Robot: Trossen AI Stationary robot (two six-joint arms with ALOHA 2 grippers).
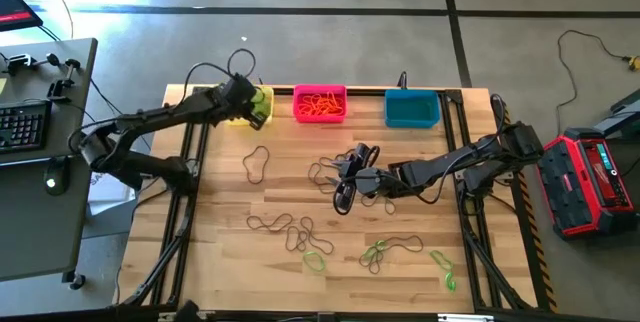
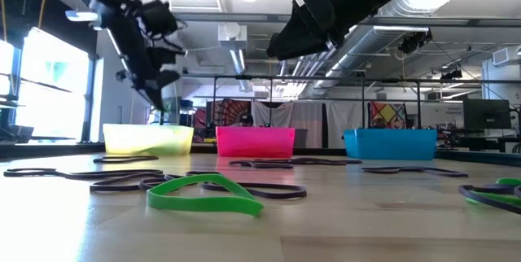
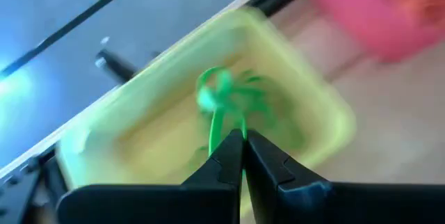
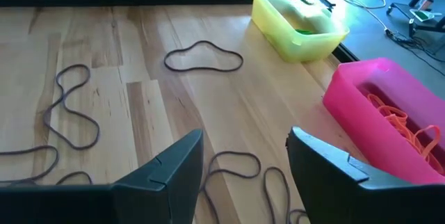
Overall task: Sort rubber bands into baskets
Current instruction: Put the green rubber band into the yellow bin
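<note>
Rubber bands lie strewn in thin floppy loops, dark and green, over the pale plank worktop, while the left hand hangs over the yellow basket, clenched on a green band dangling into it. The right hand hovers mid-worktop, fingers half open and empty, with the pink basket of orange bands and the teal basket beyond.

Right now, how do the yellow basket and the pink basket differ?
The yellow basket holds green rubber bands; the pink basket holds orange rubber bands. The left gripper, jaws shut on a green band, hangs over the yellow basket; no gripper is over the pink one. Both are like-sized bins along the table's far edge.
</note>
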